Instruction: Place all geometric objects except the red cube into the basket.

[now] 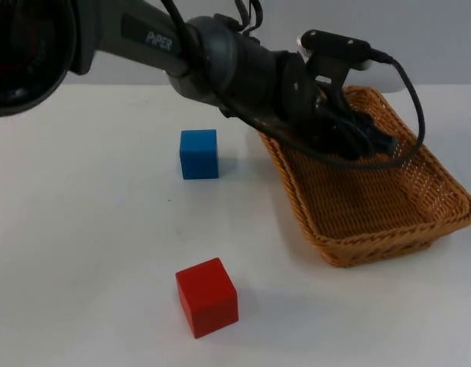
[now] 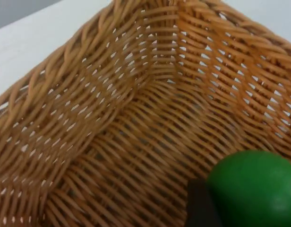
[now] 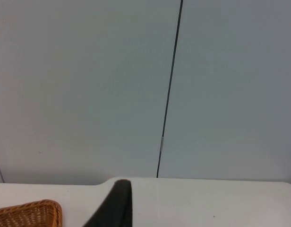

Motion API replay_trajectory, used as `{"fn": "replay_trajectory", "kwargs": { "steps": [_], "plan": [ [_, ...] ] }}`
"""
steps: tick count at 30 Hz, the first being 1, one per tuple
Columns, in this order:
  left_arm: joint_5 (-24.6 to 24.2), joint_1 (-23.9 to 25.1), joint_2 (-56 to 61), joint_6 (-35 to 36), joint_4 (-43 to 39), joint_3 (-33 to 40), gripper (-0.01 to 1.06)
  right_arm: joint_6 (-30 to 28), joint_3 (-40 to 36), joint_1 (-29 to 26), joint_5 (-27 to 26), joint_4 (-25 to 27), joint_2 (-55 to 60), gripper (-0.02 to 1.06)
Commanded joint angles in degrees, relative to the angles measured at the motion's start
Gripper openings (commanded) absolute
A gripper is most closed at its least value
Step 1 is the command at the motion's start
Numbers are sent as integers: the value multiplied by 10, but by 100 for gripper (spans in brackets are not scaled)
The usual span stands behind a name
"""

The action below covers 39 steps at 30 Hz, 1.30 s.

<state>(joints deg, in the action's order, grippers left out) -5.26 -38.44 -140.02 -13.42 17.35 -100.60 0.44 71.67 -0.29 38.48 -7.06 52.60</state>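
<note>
Over the wicker basket (image 1: 373, 206) hangs the left tool (image 1: 365, 138), clamped on a green ball (image 2: 254, 189); left wrist view puts the ball just above the woven floor near a basket corner. Blue cube (image 1: 199, 154) sits on the white surface (image 1: 82, 229) just left of the basket, apart from it. Red cube (image 1: 207, 297) sits nearer the camera, well apart from the blue one. Right tool (image 3: 115, 205) waits facing the grey partition wall (image 3: 89, 85), basket corner near its fingertip; can't tell if its fingers are apart or together.
</note>
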Motion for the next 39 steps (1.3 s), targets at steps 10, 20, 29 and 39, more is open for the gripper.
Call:
{"fn": "replay_trajectory", "kwargs": {
  "steps": [10, 20, 29, 39],
  "plan": [
    [-48, -11, -17, 3, 13, -4, 32, 0, 5, -3, -15, -3, -2, 105],
    [-69, -21, 2, 2, 15, -8, 105, 0, 5, -3, -14, -3, -2, 105],
    [-152, -21, 93, -15, -43, -8, 105, 0, 5, -3, -14, -3, -2, 105],
    [-275, -13, 231, -13, -207, -8, 105, 0, 5, -3, -14, -3, -2, 105]
  ]
}}
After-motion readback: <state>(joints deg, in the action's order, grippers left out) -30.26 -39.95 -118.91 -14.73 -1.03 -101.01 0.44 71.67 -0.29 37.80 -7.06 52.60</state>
